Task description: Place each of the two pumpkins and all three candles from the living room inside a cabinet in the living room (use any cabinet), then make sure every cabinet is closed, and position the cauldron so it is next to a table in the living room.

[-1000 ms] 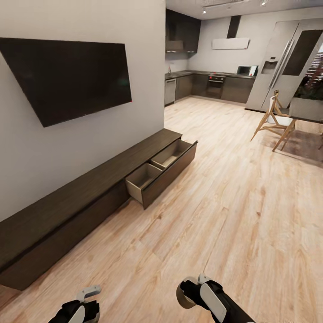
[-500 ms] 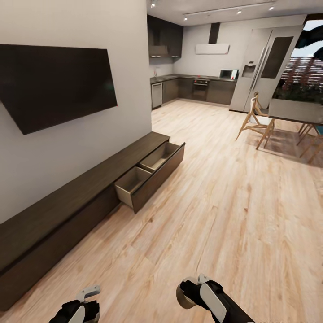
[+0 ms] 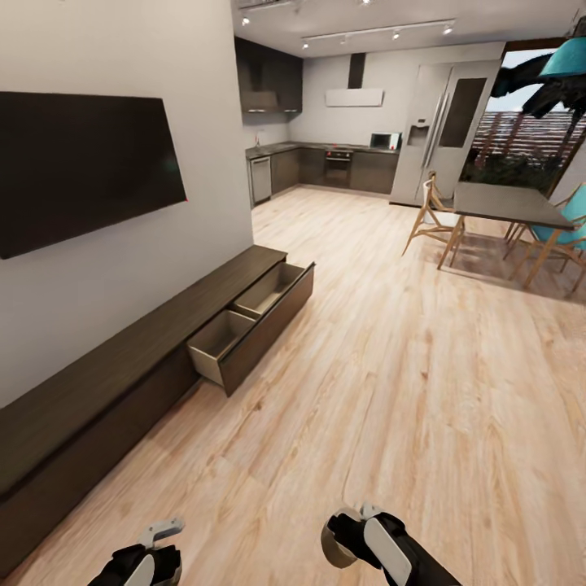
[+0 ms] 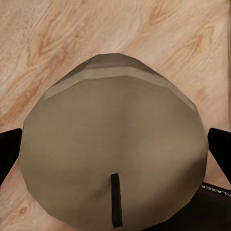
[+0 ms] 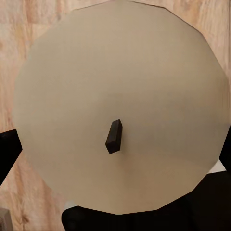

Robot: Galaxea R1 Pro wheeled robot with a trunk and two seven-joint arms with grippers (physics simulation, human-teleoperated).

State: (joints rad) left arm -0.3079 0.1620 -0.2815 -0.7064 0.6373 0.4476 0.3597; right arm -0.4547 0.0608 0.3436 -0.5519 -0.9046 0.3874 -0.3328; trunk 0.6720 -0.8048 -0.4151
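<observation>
The left gripper (image 4: pixel 115 144) is squeezed around one candle (image 4: pixel 113 149), its flat top and wick facing the camera. The right gripper (image 5: pixel 115 144) grips another candle (image 5: pixel 120 106) the same way. I think both are carried to the cabinet (image 3: pixel 122 366), whose drawer (image 3: pixel 244 325) sits pulled out, ahead on the left.

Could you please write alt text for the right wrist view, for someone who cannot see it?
A tan candle with a small dark wick, seen flat top on, sits between the right gripper's dark jaws above light wooden floor.
</observation>
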